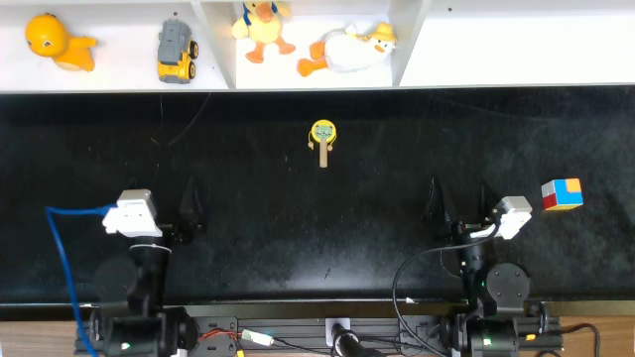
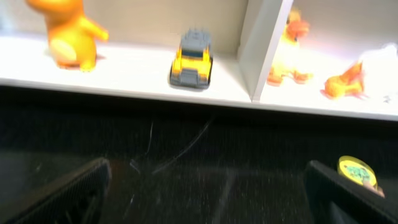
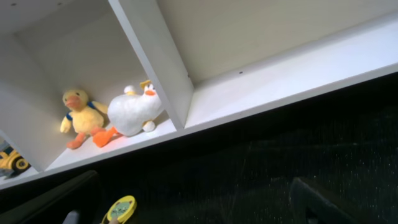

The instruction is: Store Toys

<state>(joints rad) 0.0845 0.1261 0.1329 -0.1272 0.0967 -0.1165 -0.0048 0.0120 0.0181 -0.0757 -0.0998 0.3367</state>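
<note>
A black desk (image 1: 298,248) carries a white shelf unit (image 1: 496,40) along its far edge, split by upright dividers into compartments.

2 toys lie loose on the desk. A small yellow round toy on a stick (image 1: 322,139) rests near the far edge, about midway between the left and right edges and just in front of the shelf's middle compartment. Its stick points toward the near edge. A coloured cube (image 1: 561,194), showing red, yellow, blue and white faces, sits close to the right edge, roughly halfway between the far and near edges.

4 toys are already in the shelf. The left compartment holds an orange duck figure (image 1: 58,42) toward its left end and a yellow and grey toy truck (image 1: 176,52) beside the divider, well apart from each other. The middle compartment holds a yellow plush duck (image 1: 263,28), sitting upright, and a white plush goose (image 1: 352,48) lying on its side with orange feet toward the duck. The 2 are just beside each other.

The left gripper (image 2: 211,196) hangs over the near left part of the desk, its fingers spread wide with nothing between them. The right gripper (image 3: 189,202) hangs over the near right part, just beside the cube but not touching it, fingers likewise spread wide and holding nothing.
</note>
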